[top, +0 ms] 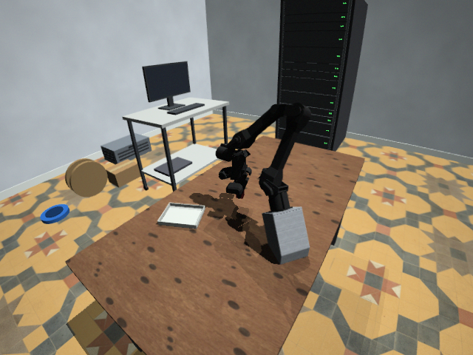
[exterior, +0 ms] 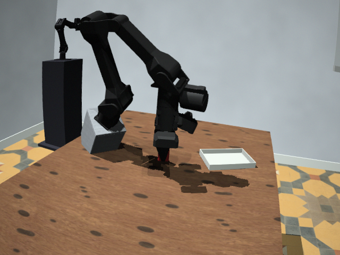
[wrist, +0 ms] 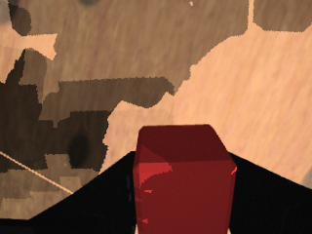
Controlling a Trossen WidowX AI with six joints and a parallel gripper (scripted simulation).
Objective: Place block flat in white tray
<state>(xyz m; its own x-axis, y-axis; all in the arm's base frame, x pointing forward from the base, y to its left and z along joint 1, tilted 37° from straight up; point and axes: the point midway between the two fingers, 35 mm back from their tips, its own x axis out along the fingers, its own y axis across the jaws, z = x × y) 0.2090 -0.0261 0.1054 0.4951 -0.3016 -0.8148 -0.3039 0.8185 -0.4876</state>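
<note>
The red block [wrist: 183,182] is a smooth, round-edged cube (no long axis to speak of), sitting squarely between the black jaws, which grip it on two opposite faces. The gripper [exterior: 163,159] points straight down, holding the block just above the spotted, wood-grained table [exterior: 109,208]. The shallow, square white tray [exterior: 227,158] lies at 3 o'clock from it in the exterior view, well apart.

One red block [wrist: 183,182]; one white tray [top: 181,214]; one arm with one tool [exterior: 163,158]; two tables [top: 183,290]; one monitor [top: 166,81]; one server rack [top: 321,72].
</note>
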